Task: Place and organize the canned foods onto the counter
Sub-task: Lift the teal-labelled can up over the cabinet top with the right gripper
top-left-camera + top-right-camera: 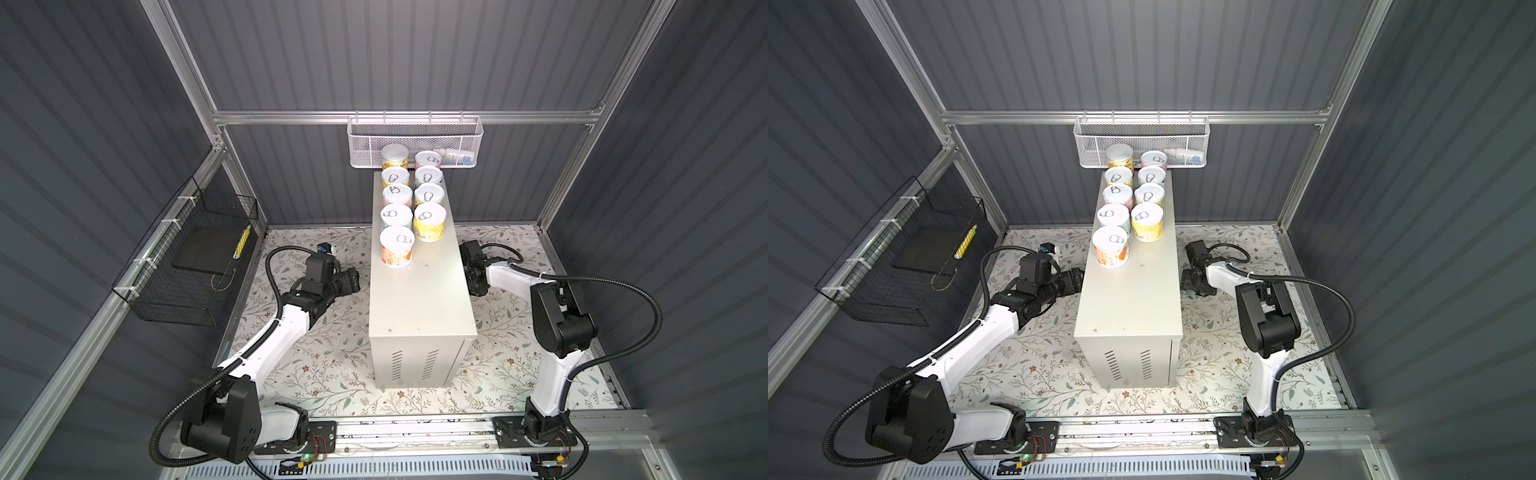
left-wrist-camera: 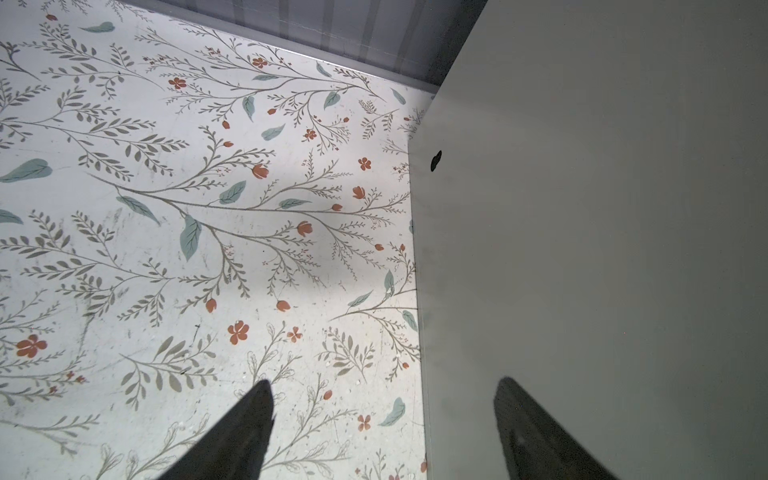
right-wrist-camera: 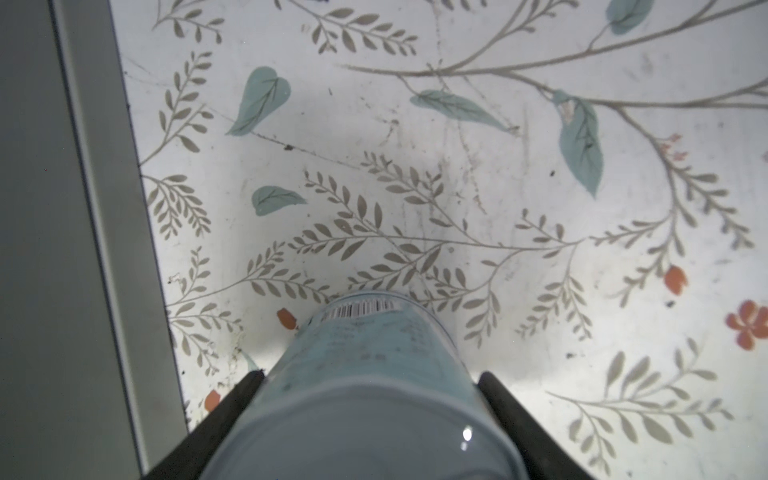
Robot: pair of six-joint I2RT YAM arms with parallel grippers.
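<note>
A black wire basket [image 1: 187,257], a thin square grid, hangs on the left wall. Next to it the left pincer [image 2: 384,386] sits low over the floral mat [image 1: 324,365]. Its two dark, tapered fingers are spread apart with nothing between them, one over the smooth printed leaves and the other in front of the counter's plain side wall.

In the middle stands the counter [image 1: 419,299], a tall off-white sheet-metal box with a long flat matte top and vent slits on its near end. Nine of the canned foods [image 1: 397,245] stand upright on the far half of that top. They are short cylinders with pale pull-tab lids and pastel labels, five in the left column and four in the right, packed close. Behind them a white mesh basket [image 1: 415,141] of fine perforated metal hangs from the back rail.

Right of the counter, the right pincer [image 3: 370,378] is low beside the counter's wall. Its black fingers press both sides of a pale blue can [image 3: 370,353], which has a glossy rounded lid and a barcode on its label and sits at the mat.
</note>
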